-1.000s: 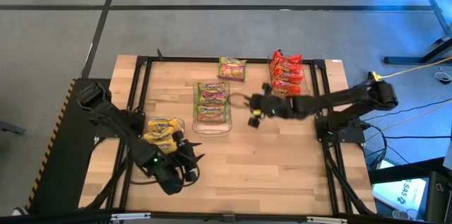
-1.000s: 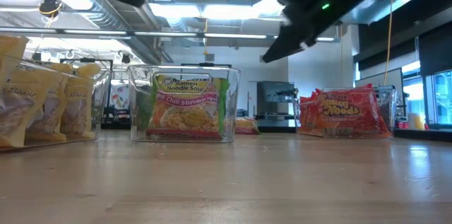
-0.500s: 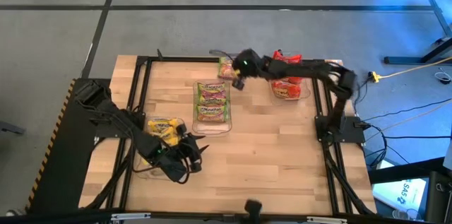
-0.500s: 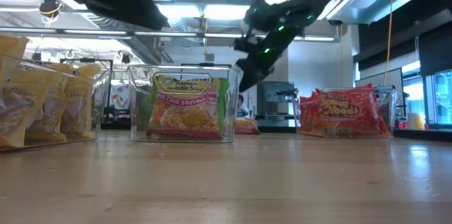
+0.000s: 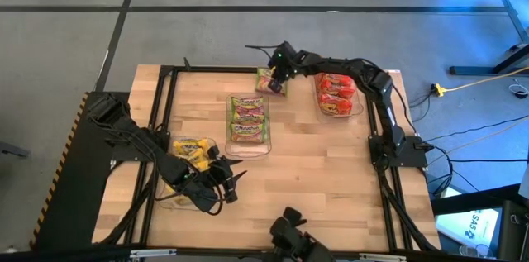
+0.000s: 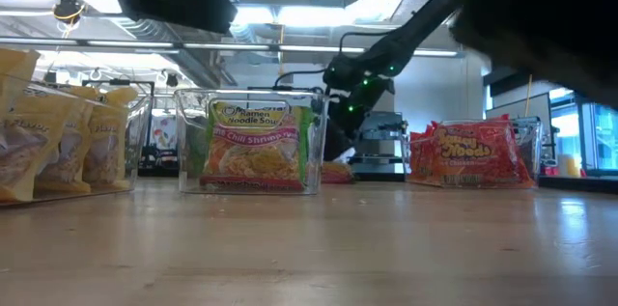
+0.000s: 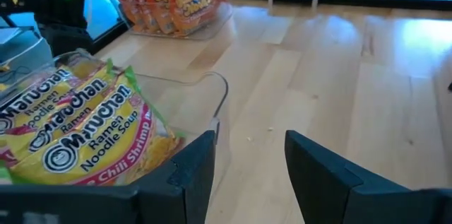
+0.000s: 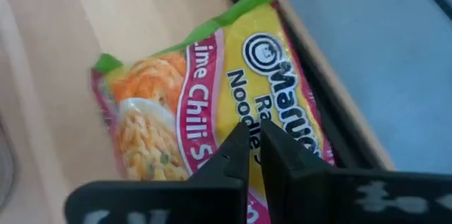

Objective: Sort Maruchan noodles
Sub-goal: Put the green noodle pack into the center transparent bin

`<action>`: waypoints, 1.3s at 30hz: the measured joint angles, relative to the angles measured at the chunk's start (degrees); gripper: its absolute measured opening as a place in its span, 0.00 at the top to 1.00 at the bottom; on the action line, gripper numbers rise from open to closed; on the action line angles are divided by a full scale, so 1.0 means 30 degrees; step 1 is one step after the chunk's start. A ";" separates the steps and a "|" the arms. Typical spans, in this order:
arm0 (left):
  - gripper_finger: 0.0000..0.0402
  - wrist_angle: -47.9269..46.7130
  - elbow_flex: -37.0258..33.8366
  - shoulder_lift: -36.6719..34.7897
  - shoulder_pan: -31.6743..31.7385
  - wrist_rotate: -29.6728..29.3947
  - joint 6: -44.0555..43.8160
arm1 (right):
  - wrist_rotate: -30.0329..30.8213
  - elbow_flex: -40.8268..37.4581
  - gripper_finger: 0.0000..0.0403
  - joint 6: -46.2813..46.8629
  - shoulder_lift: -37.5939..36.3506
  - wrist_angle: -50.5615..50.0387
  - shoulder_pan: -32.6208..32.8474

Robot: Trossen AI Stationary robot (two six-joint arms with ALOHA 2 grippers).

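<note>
right gripper (image 8: 253, 155), nearly clenched and grasping nothing, hovers over the loose green packet (image 8: 219, 104) by the table's far edge (image 5: 215, 67).

Three clear bins stand on the wooden table (image 5: 314, 188), one each for the yellow packets (image 5: 188, 151), the green packets (image 5: 248, 118) and the red packets (image 5: 336, 93). One more green packet (image 5: 269, 83) lies loose at the far edge. Two robot arms are at the table, one on the left and one on the right.
</note>
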 joint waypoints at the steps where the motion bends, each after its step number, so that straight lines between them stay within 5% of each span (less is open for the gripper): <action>1: 0.59 0.0009 0.0000 0.0000 0.0000 0.0010 0.0005 | -0.0144 0.0049 0.98 -0.0016 0.0109 -0.0258 -0.0029; 21: 0.59 0.0014 0.0000 0.0000 -0.0022 0.1435 -0.0060 | 0.1896 0.0054 0.98 -0.1139 -0.1000 -0.7179 0.1678; 39: 0.59 0.0102 0.0000 0.0000 -0.0131 0.1435 -0.0519 | 0.1760 -0.0034 0.98 -0.0924 -0.0850 -0.4483 0.1258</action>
